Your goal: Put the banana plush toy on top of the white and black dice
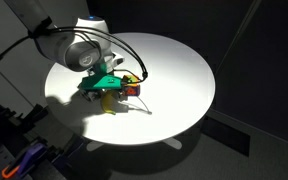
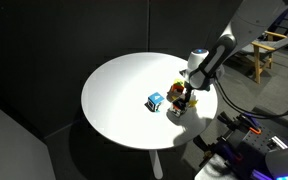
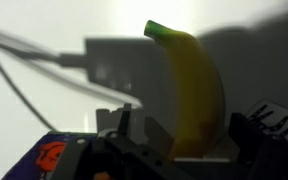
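Observation:
In the wrist view the banana plush toy (image 3: pixel 189 85) is a curved yellow shape with a green tip. It lies lengthwise between the two fingers of my gripper (image 3: pixel 189 122), which is open with a gap on either side of the toy. A thin pale strip shows under the toy's near end; I cannot tell what it is. In an exterior view the gripper (image 2: pixel 188 92) hangs low over a cluster of cubes, and a small pale cube, likely the white and black dice (image 2: pixel 174 112), sits just in front. A patch of yellow (image 1: pixel 109 103) shows under the gripper (image 1: pixel 108 86).
A blue cube with a white mark sits on the round white table (image 2: pixel 119 85), next to a red and yellow cube (image 2: pixel 179 95). A dark blue object with an orange mark (image 3: pixel 49 155) lies beside the left finger. Cables trail from the arm.

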### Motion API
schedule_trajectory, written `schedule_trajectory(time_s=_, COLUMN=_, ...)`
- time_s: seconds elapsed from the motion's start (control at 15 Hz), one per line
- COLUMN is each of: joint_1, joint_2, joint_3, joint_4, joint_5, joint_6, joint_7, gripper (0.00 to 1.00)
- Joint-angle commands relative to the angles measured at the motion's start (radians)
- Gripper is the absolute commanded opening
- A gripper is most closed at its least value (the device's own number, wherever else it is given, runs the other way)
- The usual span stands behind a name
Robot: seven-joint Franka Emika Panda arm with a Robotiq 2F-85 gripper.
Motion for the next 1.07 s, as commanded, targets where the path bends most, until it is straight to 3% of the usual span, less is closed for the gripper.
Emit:
schedule_trajectory(time_s=0.0, joint_1=0.015, joint_2=0.007, joint_3=-0.012, joint_4=0.010, joint_5=-0.037, joint_6=0.013, joint_7=0.052, gripper=1.00)
schedule_trajectory(time_s=1.0, joint_1=0.156, joint_2=-0.011, joint_3=-0.082, joint_4=-0.014, joint_5=-0.098, joint_6=0.008, joint_7=0.213, gripper=1.00)
